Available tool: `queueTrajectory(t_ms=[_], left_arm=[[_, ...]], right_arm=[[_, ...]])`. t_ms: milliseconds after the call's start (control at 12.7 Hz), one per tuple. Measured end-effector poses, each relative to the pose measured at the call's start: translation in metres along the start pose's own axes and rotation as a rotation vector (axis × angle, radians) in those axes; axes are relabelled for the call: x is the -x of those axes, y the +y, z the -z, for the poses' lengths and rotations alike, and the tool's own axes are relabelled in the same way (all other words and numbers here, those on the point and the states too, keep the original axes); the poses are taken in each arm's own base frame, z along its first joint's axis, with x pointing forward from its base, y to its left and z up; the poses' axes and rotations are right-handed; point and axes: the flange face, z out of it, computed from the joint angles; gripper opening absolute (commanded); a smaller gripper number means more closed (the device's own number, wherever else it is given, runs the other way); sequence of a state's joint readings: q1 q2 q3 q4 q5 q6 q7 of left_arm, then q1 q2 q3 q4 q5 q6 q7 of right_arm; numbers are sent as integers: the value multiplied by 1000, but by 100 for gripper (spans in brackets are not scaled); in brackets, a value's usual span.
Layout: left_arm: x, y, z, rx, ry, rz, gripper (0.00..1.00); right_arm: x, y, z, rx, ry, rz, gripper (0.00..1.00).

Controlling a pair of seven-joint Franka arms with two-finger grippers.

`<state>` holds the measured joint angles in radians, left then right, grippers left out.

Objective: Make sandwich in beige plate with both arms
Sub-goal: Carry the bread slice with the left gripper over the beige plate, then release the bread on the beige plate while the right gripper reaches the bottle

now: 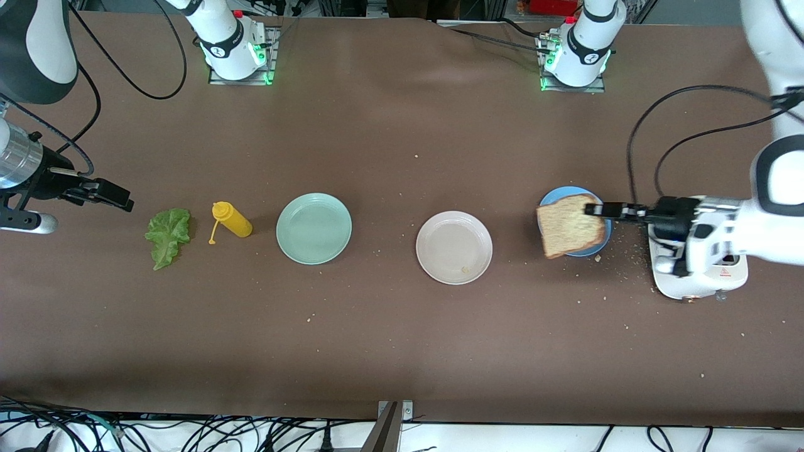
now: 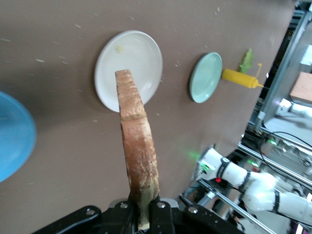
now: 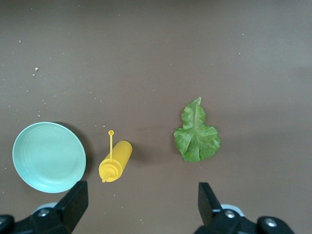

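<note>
My left gripper [image 1: 593, 209] is shut on one edge of a toasted bread slice [image 1: 570, 225], which hangs tilted in the air over the blue plate [image 1: 575, 194]. In the left wrist view the bread slice [image 2: 138, 161] stands edge-on out of the left gripper [image 2: 145, 207]. The beige plate [image 1: 454, 247] lies bare in the middle of the table, with a crumb on it. A green lettuce leaf [image 1: 168, 236] lies flat toward the right arm's end. My right gripper [image 1: 119, 199] hovers open beside it, holding nothing. In the right wrist view the right gripper [image 3: 141, 200] is above bare table near the lettuce leaf [image 3: 196, 135].
A yellow squeeze bottle [image 1: 231, 221] lies on its side between the lettuce and a mint-green plate [image 1: 314, 228]. A white appliance [image 1: 697, 276] stands under the left arm's wrist. Crumbs are scattered around the blue plate.
</note>
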<state>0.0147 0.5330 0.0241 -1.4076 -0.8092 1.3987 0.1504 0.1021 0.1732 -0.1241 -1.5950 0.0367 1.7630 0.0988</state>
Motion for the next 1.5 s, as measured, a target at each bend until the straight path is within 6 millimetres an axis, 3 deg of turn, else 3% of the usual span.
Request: queueTrajectory(t_ms=[158,395,632,869,1106,1501], left_arm=[[-29,9,-50,75,-13,3,0],[-65,-2,-115,118,-9,38,0],[-80,-5,-154,96,-6,49,0],[-89,9,-196,56,16,-25,0],[-89,13,-210,48,3,-136,0],[-92,2,-225,46,-19,-166,0]], right_arm=[[-1,0,1,-1,10,0,100],[-3,-1,0,-4,18,-1,100],[-3,-2,-1,-20,16,24,100],[-3,-3,-7,-25,4,176,100],[-2,5,-23,-108,-16,350,100],[7,64,-61,-318,0,599,100]])
